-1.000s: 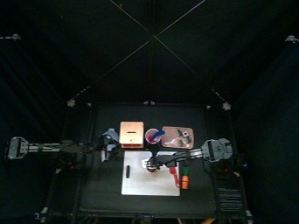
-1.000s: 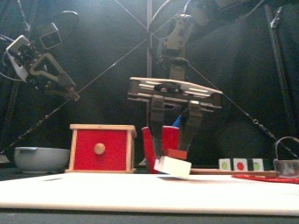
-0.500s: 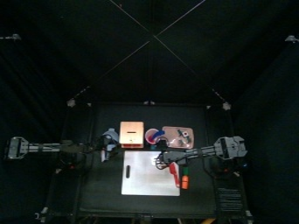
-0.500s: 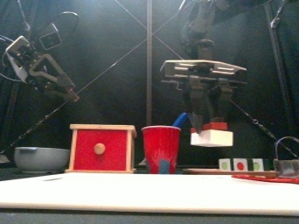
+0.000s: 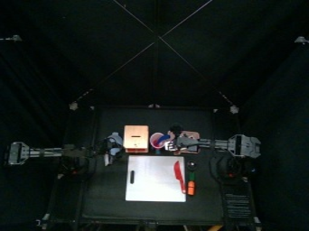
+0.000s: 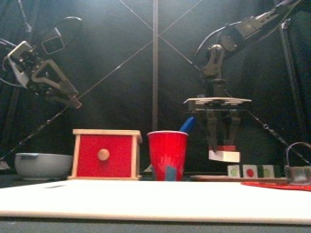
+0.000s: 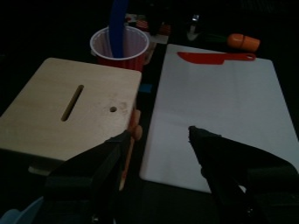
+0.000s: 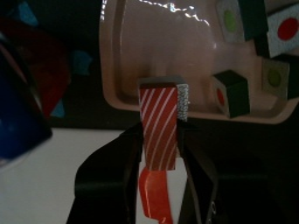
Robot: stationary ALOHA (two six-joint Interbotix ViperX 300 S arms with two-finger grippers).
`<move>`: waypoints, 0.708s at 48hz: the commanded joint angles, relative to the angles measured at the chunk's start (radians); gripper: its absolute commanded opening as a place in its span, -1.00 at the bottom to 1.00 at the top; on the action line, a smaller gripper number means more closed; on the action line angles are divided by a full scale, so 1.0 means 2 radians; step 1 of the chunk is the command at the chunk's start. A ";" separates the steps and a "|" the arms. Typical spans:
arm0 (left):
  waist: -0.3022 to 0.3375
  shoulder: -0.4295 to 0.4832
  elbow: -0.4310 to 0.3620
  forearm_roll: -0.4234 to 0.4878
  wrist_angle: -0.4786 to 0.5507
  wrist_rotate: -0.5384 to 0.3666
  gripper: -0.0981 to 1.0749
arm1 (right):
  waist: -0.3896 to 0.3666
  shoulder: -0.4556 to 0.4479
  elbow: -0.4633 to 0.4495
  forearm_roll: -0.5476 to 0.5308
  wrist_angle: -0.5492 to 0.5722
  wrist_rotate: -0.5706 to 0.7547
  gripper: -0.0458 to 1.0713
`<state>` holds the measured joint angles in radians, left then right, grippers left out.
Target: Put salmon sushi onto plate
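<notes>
The salmon sushi [image 8: 162, 118], orange-pink striped with white rice on its side, sits between the jaws of my right gripper [image 8: 160, 144], which is opening. It hangs just over the pinkish plate [image 8: 158, 48]. Level with the table, the salmon sushi [image 6: 223, 156] shows at the tips of my right gripper [image 6: 224, 146], to the right of the red cup [image 6: 168, 155]. From above, my right gripper [image 5: 182, 142] is over the plate [image 5: 189, 135]. My left gripper [image 7: 158, 140] stands open and holds nothing, to the left of the white board [image 7: 222, 105].
Green and red-topped sushi pieces [image 8: 233, 92] lie on the plate's right side. A wooden slotted box [image 7: 70, 101] and the red cup [image 7: 122, 48] with a blue stick stand beside the board. A red stick-like item [image 5: 178, 170] and an orange item [image 5: 190, 188] lie at the board's right edge. A grey bowl [image 6: 43, 164] sits far left.
My right arm has carried the sushi from over the white board, past the red cup, to over the plate, and has come higher. The left arm has not moved.
</notes>
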<state>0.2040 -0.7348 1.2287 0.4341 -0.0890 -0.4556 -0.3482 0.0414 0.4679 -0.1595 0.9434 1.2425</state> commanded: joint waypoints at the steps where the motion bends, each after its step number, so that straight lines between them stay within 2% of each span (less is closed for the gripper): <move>1: 0.002 0.002 -0.005 -0.002 -0.002 0.000 0.71 | -0.016 -0.021 0.003 0.012 -0.012 -0.003 0.67; 9: 0.003 0.001 -0.005 -0.001 -0.002 0.000 0.71 | -0.021 -0.028 0.012 0.015 -0.018 -0.003 0.87; 16: 0.002 0.001 -0.004 -0.002 -0.002 0.000 0.71 | -0.015 -0.050 0.011 0.018 -0.018 -0.002 0.88; 28: 0.004 0.001 -0.004 -0.002 -0.002 0.000 0.71 | 0.061 -0.101 0.034 0.017 -0.024 0.004 0.88; 34: 0.004 0.002 -0.005 -0.002 -0.002 -0.001 0.71 | 0.104 -0.127 0.049 0.012 -0.067 -0.003 0.88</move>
<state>0.2086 -0.7332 1.2333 0.4326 -0.0890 -0.4556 -0.1795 -0.1580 0.5660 -0.1258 0.8621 1.2471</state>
